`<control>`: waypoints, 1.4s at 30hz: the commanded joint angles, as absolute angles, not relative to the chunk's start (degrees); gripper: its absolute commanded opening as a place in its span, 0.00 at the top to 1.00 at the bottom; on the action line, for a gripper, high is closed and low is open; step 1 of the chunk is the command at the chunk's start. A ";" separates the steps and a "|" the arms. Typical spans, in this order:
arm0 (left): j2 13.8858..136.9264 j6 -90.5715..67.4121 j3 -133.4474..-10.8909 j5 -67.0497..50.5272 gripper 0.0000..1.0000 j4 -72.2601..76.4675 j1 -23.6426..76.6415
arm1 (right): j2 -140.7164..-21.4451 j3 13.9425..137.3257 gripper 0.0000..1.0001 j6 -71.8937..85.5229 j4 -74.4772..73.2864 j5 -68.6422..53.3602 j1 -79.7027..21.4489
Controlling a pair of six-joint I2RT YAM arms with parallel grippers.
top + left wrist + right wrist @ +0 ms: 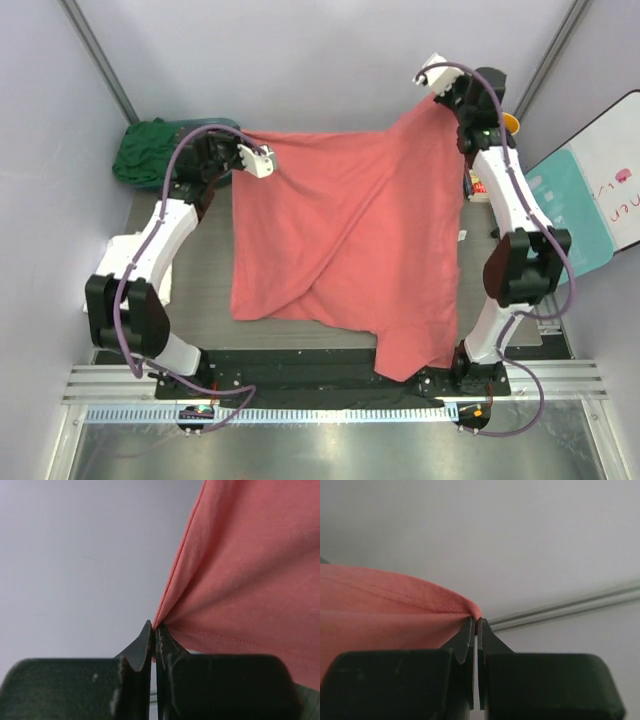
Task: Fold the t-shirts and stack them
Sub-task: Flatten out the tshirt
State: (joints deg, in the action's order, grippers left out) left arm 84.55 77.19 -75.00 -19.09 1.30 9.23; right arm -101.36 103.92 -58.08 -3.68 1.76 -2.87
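Observation:
The coral-red t-shirt (345,230) hangs stretched above the table between both arms, its lower end drooping over the near table edge. My left gripper (250,152) is shut on its far left corner; the left wrist view shows the cloth (240,580) pinched at the fingertips (154,628). My right gripper (440,92), raised at the far right, is shut on the other corner, the hem (395,605) bunching at the tips (476,620). A dark green t-shirt (150,150) lies crumpled at the far left corner. A white one shows only as a sliver (165,285) under the left arm.
A teal and white board (585,205) leans at the right beside the table. Small red and orange objects (478,186) sit near the right arm. Grey walls enclose the table on three sides, with a metal rail along the near edge (330,412).

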 commanded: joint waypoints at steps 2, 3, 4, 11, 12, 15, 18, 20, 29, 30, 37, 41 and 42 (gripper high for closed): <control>89.01 85.42 -72.52 -16.09 1.00 7.90 9.23 | -107.21 104.06 0.99 -58.97 11.67 0.79 -2.64; 90.34 86.21 -71.99 -13.21 1.00 9.82 9.23 | -110.53 104.24 0.99 -59.15 13.60 1.14 -2.55; 91.57 87.35 -71.20 -11.79 1.00 13.41 9.40 | -112.83 105.80 0.99 -59.41 16.84 1.84 -2.55; 105.36 90.43 -75.32 5.61 0.43 24.94 12.04 | -128.57 119.17 0.21 -60.99 22.15 14.65 -3.78; 106.42 90.44 -75.67 7.02 0.22 26.87 12.39 | -128.93 118.92 0.12 -61.00 22.41 15.46 -3.95; 108.71 90.00 -77.25 12.73 0.00 31.63 13.18 | -126.13 114.11 0.04 -59.86 21.89 16.87 -4.66; 108.99 87.12 -79.27 17.74 0.00 35.05 13.27 | -119.38 107.70 0.03 -57.58 20.48 19.32 -5.01; 107.94 85.26 -80.85 19.76 0.00 35.51 13.27 | -113.07 104.26 0.02 -56.26 18.03 20.56 -5.01; 77.37 84.77 -69.54 -13.58 0.09 -25.43 9.85 | -83.87 83.35 0.06 -68.01 -41.89 -10.36 -4.57; 75.34 86.47 -64.74 -16.58 0.10 -28.10 9.76 | -79.76 77.93 0.07 -69.07 -46.27 -11.33 -5.01; 69.08 98.61 -50.02 -22.06 0.22 -32.36 9.84 | -72.34 61.89 0.16 -69.96 -50.71 -13.36 -11.23; 75.73 92.23 -52.00 -20.66 0.28 -23.82 9.84 | -72.33 58.10 0.18 -68.73 -48.43 -13.01 -13.62; 77.59 89.85 -54.03 -20.05 0.30 -24.08 9.76 | -72.68 58.18 0.20 -68.21 -47.91 -12.92 -13.97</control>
State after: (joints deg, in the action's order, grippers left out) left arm 73.73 93.97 -48.42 -18.24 -26.41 10.00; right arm -73.82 58.19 -68.88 -47.68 -11.27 -12.51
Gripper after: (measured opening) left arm 0.724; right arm 0.827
